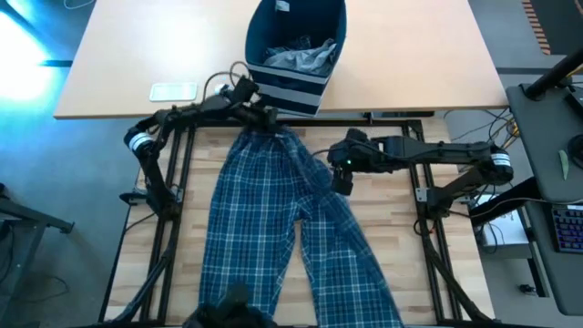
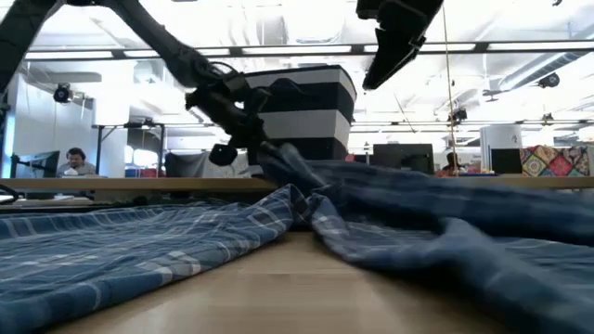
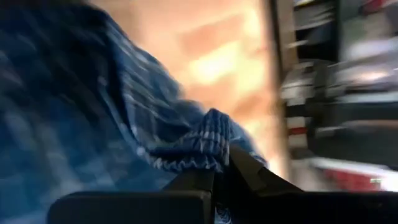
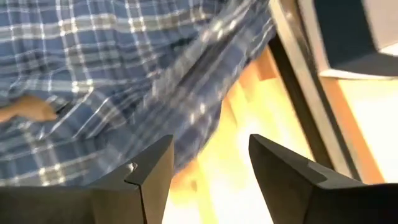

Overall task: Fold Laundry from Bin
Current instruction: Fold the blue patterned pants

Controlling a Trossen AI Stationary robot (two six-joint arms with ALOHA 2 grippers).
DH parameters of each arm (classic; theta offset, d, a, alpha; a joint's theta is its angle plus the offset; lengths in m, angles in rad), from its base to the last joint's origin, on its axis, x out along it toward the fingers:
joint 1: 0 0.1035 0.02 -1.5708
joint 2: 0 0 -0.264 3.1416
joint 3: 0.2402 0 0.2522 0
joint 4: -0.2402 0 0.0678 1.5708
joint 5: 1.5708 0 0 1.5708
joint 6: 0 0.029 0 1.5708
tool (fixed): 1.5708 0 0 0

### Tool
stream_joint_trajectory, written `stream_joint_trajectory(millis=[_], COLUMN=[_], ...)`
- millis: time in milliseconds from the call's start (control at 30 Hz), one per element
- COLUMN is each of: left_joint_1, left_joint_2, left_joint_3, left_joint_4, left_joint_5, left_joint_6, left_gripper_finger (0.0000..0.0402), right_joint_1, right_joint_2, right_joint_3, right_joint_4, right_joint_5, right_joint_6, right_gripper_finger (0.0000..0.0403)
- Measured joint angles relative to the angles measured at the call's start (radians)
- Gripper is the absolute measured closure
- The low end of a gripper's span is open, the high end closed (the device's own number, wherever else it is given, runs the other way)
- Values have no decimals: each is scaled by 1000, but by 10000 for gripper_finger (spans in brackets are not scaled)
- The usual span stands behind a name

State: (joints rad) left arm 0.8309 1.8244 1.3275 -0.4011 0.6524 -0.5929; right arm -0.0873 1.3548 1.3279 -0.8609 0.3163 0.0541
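Bin: the navy bin (image 1: 296,55) with pale stripes stands at the far middle of the table, on the lighter tabletop (image 1: 137,55); grey cloth (image 1: 301,56) lies bunched inside it.
Trousers: blue-and-white plaid trousers (image 1: 273,228) lie spread on the near wooden surface (image 1: 392,210), waist toward the bin, the two legs running to the near edge.
Left gripper: the left gripper (image 1: 267,118) sits at the waist just in front of the bin, its fingers closed tight on a bunched fold of the trousers, as the left wrist view shows.
Right gripper: the right gripper (image 4: 208,168) hangs above the right side of the trousers, fingers apart with nothing between them.
Hard to make out: the trouser leg ends are cut off at the near edge; a dark shape (image 1: 228,305) there cannot be identified; a pale flat object (image 1: 173,91) lies left of the bin.
Room: the low view shows an open office with ceiling lights, monitors and a seated person (image 2: 74,162) far left.
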Motion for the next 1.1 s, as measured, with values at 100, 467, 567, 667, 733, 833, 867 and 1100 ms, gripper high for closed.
stream_joint_trajectory(millis=[100,467,567,667,733,833,867,1100], left_joint_1=[27,112,136,167,202,253,268,340], left_joint_2=[39,73,73,73,73,73,73,73], left_joint_3=[117,369,409,428,437,440,439,435], left_joint_4=[-170,-685,-831,-907,-947,-975,-978,-934], left_joint_5=[-70,-65,-38,-36,-38,-85,-108,-154], left_joint_6=[191,709,835,910,925,948,949,926], left_gripper_finger=[401,401,402,402,402,402,402,402], right_joint_1=[26,151,163,172,181,216,232,388], right_joint_2=[3,8,8,8,8,8,7,8], right_joint_3=[-25,-96,-109,-113,-120,-133,-145,-265], right_joint_4=[-4,-38,-39,-34,-17,-6,5,162], right_joint_5=[-2,-2,-2,-4,-23,-76,-90,-221], right_joint_6=[62,258,292,312,338,395,428,858], right_gripper_finger=[197,197,197,197,197,197,197,197])
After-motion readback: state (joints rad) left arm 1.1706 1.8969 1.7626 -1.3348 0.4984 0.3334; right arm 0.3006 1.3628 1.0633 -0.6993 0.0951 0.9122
